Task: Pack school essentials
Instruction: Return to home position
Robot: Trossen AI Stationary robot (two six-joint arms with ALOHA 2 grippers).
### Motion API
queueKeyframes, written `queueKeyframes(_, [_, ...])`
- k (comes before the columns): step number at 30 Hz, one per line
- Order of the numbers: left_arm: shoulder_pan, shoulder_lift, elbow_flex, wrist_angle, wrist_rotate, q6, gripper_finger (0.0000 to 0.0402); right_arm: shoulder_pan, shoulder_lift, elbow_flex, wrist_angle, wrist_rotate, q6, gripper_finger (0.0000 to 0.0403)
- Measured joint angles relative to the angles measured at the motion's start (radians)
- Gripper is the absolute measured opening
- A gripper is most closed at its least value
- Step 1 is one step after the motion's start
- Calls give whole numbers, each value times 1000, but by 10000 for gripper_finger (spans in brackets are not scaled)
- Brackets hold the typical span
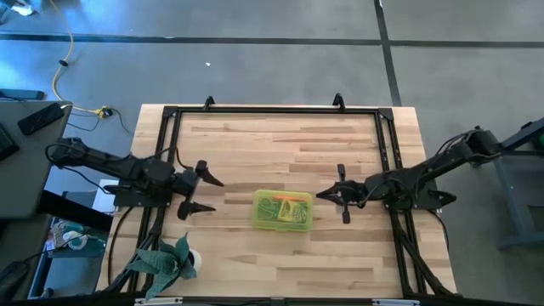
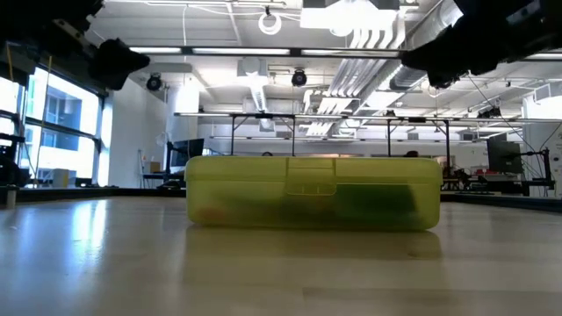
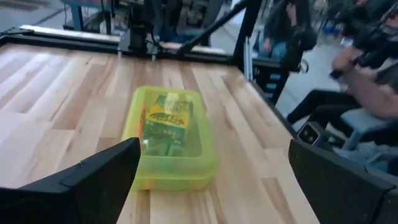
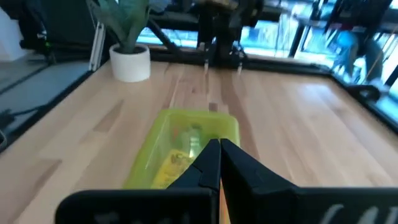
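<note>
case (image 1: 283, 210): translucent yellow plastic, glossy
tabletop (image 1: 255, 149): pale wood planks, smooth, slight sheen
frame (image 1: 272, 110): black metal, matt
left gripper (image 1: 218, 195): dark plastic, matt

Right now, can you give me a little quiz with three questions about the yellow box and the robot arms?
1. True or false: the lid of the yellow box is shut.
2. Which arm's tool is open? A: left. B: right. C: both.
3. Fill in: near the left arm, at the table's edge, stands a leafy ____ in a white pot.

Key
1. True.
2. A. The left tool is spread wide. The right tool is shut, holding nothing.
3. plant.
</note>
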Motion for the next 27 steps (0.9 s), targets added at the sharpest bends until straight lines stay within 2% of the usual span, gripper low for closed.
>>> queueKeyframes(3, [0, -72, -62, 34, 0, -9, 399, -4, -43, -40, 64, 21, -35, 0])
queueKeyframes(13, [0, -267, -169, 124, -1, 13, 399, -6, -295, -175, 76, 18, -51, 0])
queueKeyframes(19, [0, -368, -170, 111, -55, 70, 399, -6, -437, -312, 173, 18, -53, 0])
queueKeyframes(23, [11, -435, -170, 49, -166, 96, 399, -6, -498, -317, 116, 21, -61, 0])
queueKeyframes(27, [34, -479, -170, -51, -155, 63, 399, -6, -509, -317, 99, 21, -67, 0])
